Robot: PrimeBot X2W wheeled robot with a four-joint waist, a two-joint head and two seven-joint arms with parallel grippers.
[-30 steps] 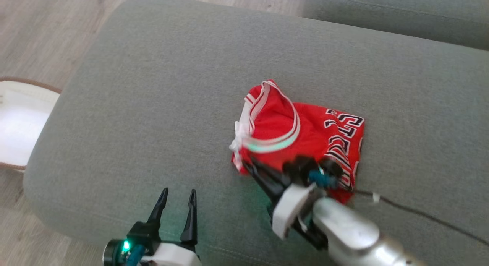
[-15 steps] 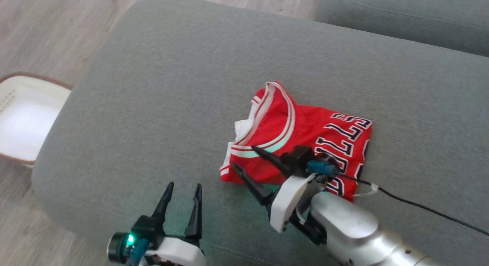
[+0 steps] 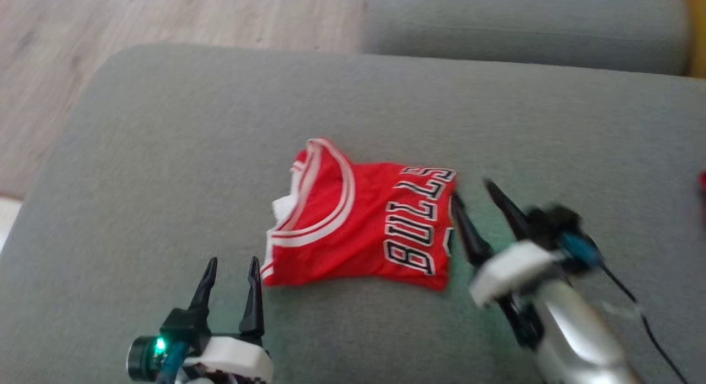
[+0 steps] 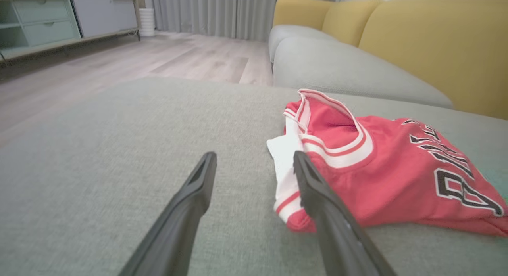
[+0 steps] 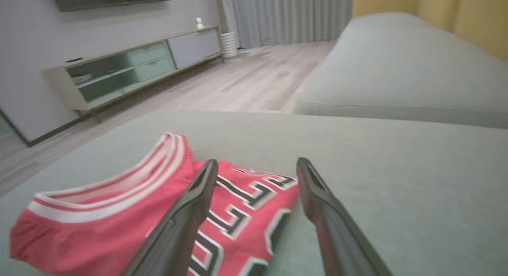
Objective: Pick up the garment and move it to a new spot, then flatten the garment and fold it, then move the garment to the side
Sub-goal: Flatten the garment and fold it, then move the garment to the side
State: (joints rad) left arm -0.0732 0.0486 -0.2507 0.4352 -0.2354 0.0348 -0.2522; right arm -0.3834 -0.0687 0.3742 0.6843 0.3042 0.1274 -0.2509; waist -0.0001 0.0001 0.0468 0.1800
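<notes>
Head view: a red jersey (image 3: 353,229) lies in a compact, roughly rectangular shape near the middle of a grey sofa cushion (image 3: 165,152). Its white-striped neck opening is toward the robot's left and its black-and-white lettering toward the right. Nothing holds it.

The left pincer (image 3: 232,261) sits at the lower left with its two dark fingers apart, pointing up the view, just beside the jersey's lower left corner. The right pincer (image 3: 471,191) is blurred and stands just beside the jersey's right edge. Its fingers are spread wide and grip nothing, and a thin dark cable (image 3: 634,301) trails from its wrist. Pale wooden floor (image 3: 110,20) shows beyond the cushion.

In the left wrist view, the left pincer (image 4: 254,155) is parted over bare cushion. One finger crosses in front of the jersey's (image 4: 377,177) white-trimmed edge; whether it touches I cannot tell. A yellow backrest (image 4: 436,38) rises behind.

In the right wrist view, the right pincer (image 5: 258,161) is open above the lettered end of the jersey (image 5: 99,220). A low cabinet (image 5: 119,73) and grey curtains (image 5: 285,14) stand across the room.
</notes>
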